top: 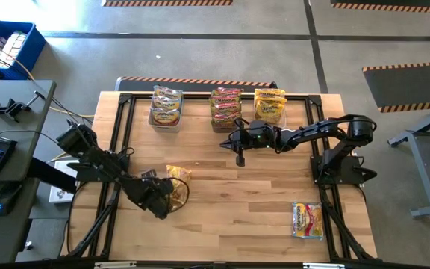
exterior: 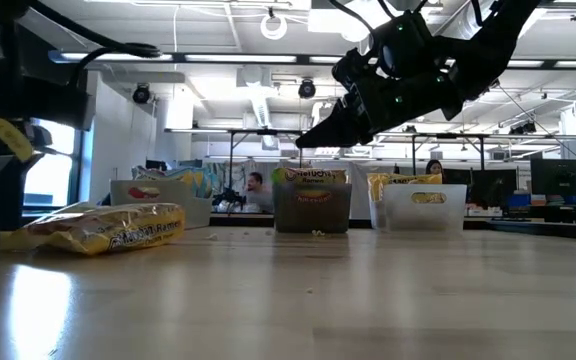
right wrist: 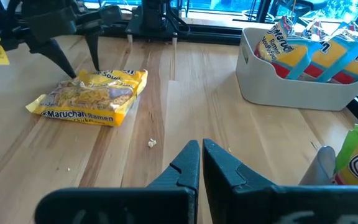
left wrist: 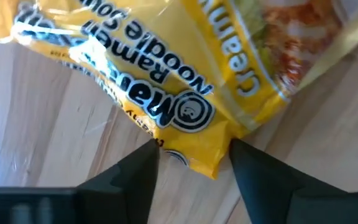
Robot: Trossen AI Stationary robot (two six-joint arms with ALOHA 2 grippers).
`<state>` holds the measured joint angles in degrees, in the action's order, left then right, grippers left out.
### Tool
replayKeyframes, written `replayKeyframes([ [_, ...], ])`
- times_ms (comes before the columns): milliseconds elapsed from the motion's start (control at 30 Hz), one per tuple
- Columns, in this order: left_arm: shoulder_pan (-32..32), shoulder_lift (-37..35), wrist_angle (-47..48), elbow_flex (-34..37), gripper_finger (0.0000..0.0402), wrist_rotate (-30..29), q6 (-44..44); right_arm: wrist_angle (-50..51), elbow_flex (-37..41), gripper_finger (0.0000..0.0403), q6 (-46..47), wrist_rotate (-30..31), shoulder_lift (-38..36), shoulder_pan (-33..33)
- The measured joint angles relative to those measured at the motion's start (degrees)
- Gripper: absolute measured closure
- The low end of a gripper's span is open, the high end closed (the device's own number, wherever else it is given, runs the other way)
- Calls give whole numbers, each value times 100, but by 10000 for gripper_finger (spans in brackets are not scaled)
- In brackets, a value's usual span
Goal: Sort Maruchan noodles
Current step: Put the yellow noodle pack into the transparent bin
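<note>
While the left pincer (top: 172,196) stands open beside the packet (top: 178,175) near the table's (top: 230,217) left front, seat both fingers around the edge before closing. Left wrist: crinkly yellow wrapper (left wrist: 185,87), corner between the fingers, nothing gripped. Right wrist: right pincer (right wrist: 201,163) closed, empty, mid-table.

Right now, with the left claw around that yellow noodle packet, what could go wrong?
The left claw is open with only a corner of the crinkly packet between its fingers, so a grab may slip off or tear the wrapper. The right claw hangs shut in front of the tubs and could block the drop-off path.
</note>
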<state>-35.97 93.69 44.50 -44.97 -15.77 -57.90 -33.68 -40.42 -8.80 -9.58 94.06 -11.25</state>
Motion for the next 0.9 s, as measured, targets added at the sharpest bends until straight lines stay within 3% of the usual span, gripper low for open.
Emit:
replayKeyframes([
  [200,-17,-24,-81,18,319,-438,576,-31,0,399,147,0,0,0],
  [333,13,10,393,69,392,-1595,998,-161,-1,398,390,9,0,0],
  [467,59,-35,1049,40,390,-3102,1038,-48,-171,379,703,24,2,-1],
  [567,149,-99,1136,45,399,-4001,1483,414,-429,342,883,-206,2,-2],
  [733,297,-242,725,39,400,-4960,2342,1687,-1142,252,888,-1082,3,-2],
  [900,345,-282,82,37,401,-5477,2875,2505,-1749,176,896,-1879,5,-2],
])
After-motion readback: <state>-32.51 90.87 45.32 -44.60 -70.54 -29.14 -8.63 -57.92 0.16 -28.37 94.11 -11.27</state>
